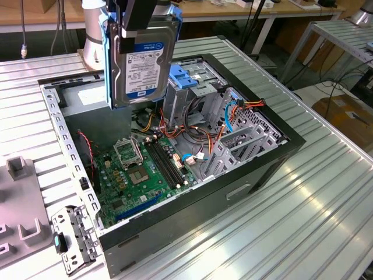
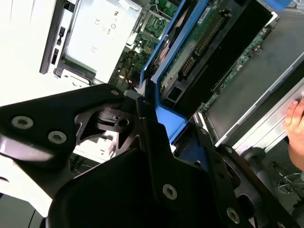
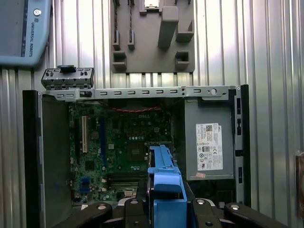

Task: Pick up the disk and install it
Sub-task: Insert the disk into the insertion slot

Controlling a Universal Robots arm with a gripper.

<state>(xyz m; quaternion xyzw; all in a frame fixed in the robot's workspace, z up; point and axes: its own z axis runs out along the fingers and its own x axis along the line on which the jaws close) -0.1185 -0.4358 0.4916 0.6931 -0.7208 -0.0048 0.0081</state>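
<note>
**A:** Starting with the setting, what does everything rest on?

**B:** A ribbed aluminium table (image 1: 280, 221). From the exterior view's left there is a grey fixture plate (image 1: 20, 216), a small metal bracket (image 1: 73, 239), and then the open computer case (image 1: 256, 169) with its green motherboard (image 1: 140, 175) exposed. Wooden benches (image 1: 233, 9) run along the back of the room. A cardboard box (image 1: 344, 114) sits on the floor at the exterior view's right.

**A:** Where is the disk?

**B:** The disk (image 1: 143, 64) is in the air above the case, just beside the drive cage (image 1: 192, 87). It stands upright with its long axis vertical, the printed label faces the exterior camera, and blue rails run down its side edges. In the first wrist view its blue end (image 3: 164, 185) hangs over the motherboard, with the power supply (image 3: 209, 142) off to one side.

**A:** And the fingers?

**B:** The gripper (image 1: 139, 32) has the disk by its upper end — the black fingers are drawn in narrow and pressed onto it, one lying across the label face. They touch nothing else.
</note>
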